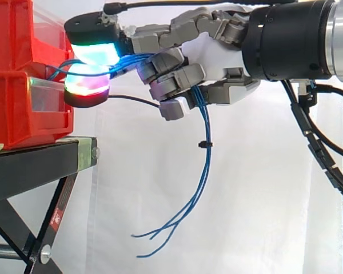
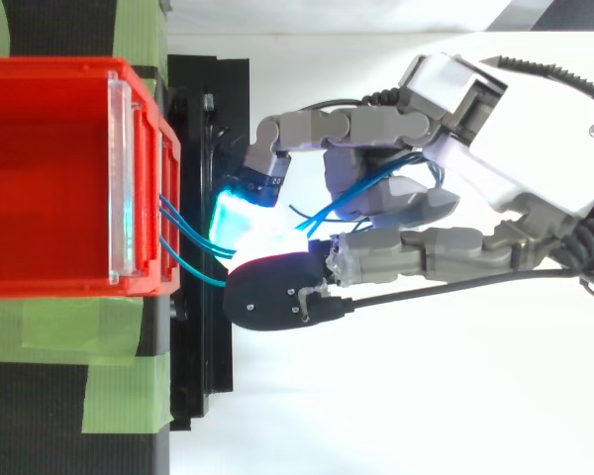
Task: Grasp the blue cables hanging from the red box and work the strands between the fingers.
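Hand (image 1: 217, 54): glowing pads (image 1: 94, 54) pinch the thin blue cable strands (image 1: 204, 131); other fingers curled round them.
Cables: leave the front edge of the red plastic box (image 2: 40, 178); loose ends dangle below the palm.
Box: at the black metal stand's (image 1: 34, 162) edge, cut off at left.
Hidden: exact contact spot lost in the glow.

The grey-and-white jointed robot hand (image 1: 217, 54) reaches in level from 3 o'clock in the side view, with the arm's thick black cylindrical wrist (image 1: 286, 40) behind it. One long finger stretches toward 9 o'clock. Its glowing cyan-green pad (image 1: 94, 52) presses down from 12 o'clock onto a magenta-red pad (image 1: 87, 87), pinching thin blue cables (image 1: 206, 123) between them. The other fingers curl toward 7 o'clock, with strands running among them.
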Tool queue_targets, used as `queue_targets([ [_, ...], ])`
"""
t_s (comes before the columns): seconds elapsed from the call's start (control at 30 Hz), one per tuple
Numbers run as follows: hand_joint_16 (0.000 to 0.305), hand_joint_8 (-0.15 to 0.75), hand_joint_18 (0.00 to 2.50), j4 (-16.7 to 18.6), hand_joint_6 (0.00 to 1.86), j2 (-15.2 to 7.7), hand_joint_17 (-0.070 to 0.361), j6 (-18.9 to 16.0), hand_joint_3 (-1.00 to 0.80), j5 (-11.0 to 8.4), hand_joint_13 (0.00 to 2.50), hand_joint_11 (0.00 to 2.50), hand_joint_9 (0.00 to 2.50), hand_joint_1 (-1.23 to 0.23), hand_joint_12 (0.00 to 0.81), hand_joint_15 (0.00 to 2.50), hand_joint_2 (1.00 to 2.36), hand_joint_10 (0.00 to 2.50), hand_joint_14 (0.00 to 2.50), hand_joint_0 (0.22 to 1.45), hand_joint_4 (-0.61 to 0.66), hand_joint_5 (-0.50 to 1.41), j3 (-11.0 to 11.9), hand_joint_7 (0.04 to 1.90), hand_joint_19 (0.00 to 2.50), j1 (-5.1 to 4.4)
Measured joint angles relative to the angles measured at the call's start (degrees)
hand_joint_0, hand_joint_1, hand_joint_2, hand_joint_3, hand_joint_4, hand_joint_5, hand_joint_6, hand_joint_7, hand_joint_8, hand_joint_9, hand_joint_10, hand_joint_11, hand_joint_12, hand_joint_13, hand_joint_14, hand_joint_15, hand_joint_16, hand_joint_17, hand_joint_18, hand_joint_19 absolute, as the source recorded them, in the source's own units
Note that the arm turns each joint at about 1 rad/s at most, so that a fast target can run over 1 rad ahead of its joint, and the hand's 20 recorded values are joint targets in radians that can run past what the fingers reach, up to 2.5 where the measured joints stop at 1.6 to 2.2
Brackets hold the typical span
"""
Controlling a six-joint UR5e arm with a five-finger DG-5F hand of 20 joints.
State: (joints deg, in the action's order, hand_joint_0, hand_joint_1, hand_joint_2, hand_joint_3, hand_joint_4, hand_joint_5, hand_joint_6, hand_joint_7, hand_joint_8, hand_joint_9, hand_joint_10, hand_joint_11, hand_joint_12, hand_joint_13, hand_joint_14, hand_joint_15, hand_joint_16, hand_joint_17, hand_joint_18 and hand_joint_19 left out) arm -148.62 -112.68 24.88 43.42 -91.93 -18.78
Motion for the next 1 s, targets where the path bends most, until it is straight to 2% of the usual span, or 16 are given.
queue_targets([
  [0.03, 0.045, 0.376, 1.37, -0.1, 0.00, 0.0, 0.102, 0.0, -0.09, 0.00, 1.00, 2.46, 0.67, -0.67, 0.418, 1.32, 1.01, 2.50, 2.50, 1.02, 0.21, 0.45, 0.0, 1.42, 1.28, 0.01],
  [0.07, 0.045, 0.376, 1.37, -0.2, 0.21, 0.0, 0.102, -0.1, -0.13, 0.00, 1.00, 2.46, 0.67, -0.69, 0.418, 1.32, 1.02, 2.50, 2.50, 1.00, 0.21, 0.32, 0.0, 1.37, 1.28, 0.01],
  [0.1, 0.045, 0.376, 1.37, -0.2, 0.85, 0.0, 0.102, -0.1, -0.22, 0.00, 1.00, 2.46, 0.67, -0.74, 0.418, 1.32, 1.02, 2.50, 2.50, 0.98, 0.21, 0.06, 0.0, 1.14, 1.28, 0.01],
  [0.17, 0.045, 0.376, 1.37, -0.4, 1.16, 0.0, 0.102, -0.2, -0.38, 0.00, 1.00, 2.46, 0.67, -0.78, 0.418, 1.32, 1.02, 2.50, 2.50, 0.96, 0.23, -0.07, 0.0, 1.10, 1.28, 0.00],
  [0.2, 0.045, 0.376, 1.37, -0.4, 1.33, 0.0, 0.102, -0.2, -0.63, 0.00, 1.00, 2.46, 0.67, -0.81, 0.418, 1.32, 1.01, 2.50, 2.50, 0.93, 0.25, -0.13, 0.0, 1.09, 1.28, 0.01],
  [0.3, 0.045, 0.376, 1.37, -0.4, 1.50, 0.0, 0.102, -0.3, -0.98, 0.00, 1.00, 2.46, 0.67, -0.81, 0.418, 1.32, 1.00, 2.50, 2.50, 0.96, 0.23, -0.06, 0.0, 1.06, 1.28, 0.02],
  [0.37, 0.045, 0.376, 1.37, -0.5, 1.52, 0.0, 0.102, -0.3, -0.94, 0.00, 1.00, 2.46, 0.67, -0.82, 0.418, 1.32, 1.00, 2.50, 2.50, 1.01, 0.14, -0.03, 0.0, 1.13, 1.28, 0.01],
  [0.47, 0.045, 0.376, 1.37, -0.5, 1.64, 0.0, 0.102, -0.3, -0.56, 0.00, 1.00, 2.46, 0.67, -0.81, 0.418, 1.32, 1.02, 2.50, 2.50, 1.10, -0.08, -0.05, 0.0, 1.45, 1.28, 0.00],
  [0.5, 0.045, 0.376, 1.37, -0.5, 1.64, 0.0, 0.102, -0.3, -0.46, 0.00, 1.00, 2.46, 0.67, -0.79, 0.418, 1.32, 1.02, 2.50, 2.50, 1.16, -0.08, -0.05, 0.0, 1.62, 1.28, -0.01],
  [0.57, 0.045, 0.376, 1.37, -0.5, 1.70, 0.0, 0.102, -0.3, -0.30, 0.00, 1.00, 2.46, 0.67, -0.78, 0.418, 1.32, 1.02, 2.50, 2.50, 1.24, -0.06, -0.08, 0.0, 1.60, 1.28, -0.01],
  [0.63, 0.045, 0.376, 1.37, -0.5, 1.57, 0.0, 0.102, -0.3, -0.21, 0.00, 1.00, 2.46, 0.67, -0.79, 0.418, 1.32, 1.01, 2.50, 2.50, 1.33, 0.04, -0.02, 0.0, 1.62, 1.28, -0.01],
  [0.73, 0.045, 0.376, 1.37, -0.5, 1.16, 0.0, 0.102, -0.3, -0.31, 0.00, 1.00, 2.46, 0.67, -0.64, 0.418, 1.32, 1.02, 2.50, 2.50, 1.30, 0.19, 0.25, 0.0, 1.27, 1.28, -0.01],
  [0.77, 0.045, 0.376, 1.37, -0.5, 0.94, 0.0, 0.102, -0.3, -0.35, 0.00, 1.00, 2.46, 0.67, -0.63, 0.418, 1.32, 1.02, 2.50, 2.50, 1.29, 0.23, 0.34, 0.0, 1.22, 1.28, -0.01],
  [0.8, 0.045, 0.376, 1.37, -0.5, 0.51, 0.0, 0.102, -0.3, -0.39, 0.00, 1.00, 2.46, 0.67, -0.61, 0.418, 1.32, 1.02, 2.50, 2.50, 1.26, 0.26, 0.48, 0.0, 1.31, 1.28, -0.01],
  [0.87, 0.045, 0.376, 1.37, -0.5, 0.00, 0.0, 0.102, -0.3, -0.37, 0.00, 1.00, 2.46, 0.67, -0.63, 0.418, 1.32, 1.02, 2.50, 2.50, 1.23, 0.27, 0.61, 0.0, 1.53, 1.28, -0.01],
  [1.0, 0.045, 0.376, 1.37, -0.5, 0.01, 0.0, 0.102, -0.3, 0.03, 0.00, 1.00, 2.46, 0.67, -0.71, 0.418, 1.32, 1.00, 2.50, 2.50, 1.18, 0.25, 0.73, 0.0, 1.46, 1.28, 0.02],
])
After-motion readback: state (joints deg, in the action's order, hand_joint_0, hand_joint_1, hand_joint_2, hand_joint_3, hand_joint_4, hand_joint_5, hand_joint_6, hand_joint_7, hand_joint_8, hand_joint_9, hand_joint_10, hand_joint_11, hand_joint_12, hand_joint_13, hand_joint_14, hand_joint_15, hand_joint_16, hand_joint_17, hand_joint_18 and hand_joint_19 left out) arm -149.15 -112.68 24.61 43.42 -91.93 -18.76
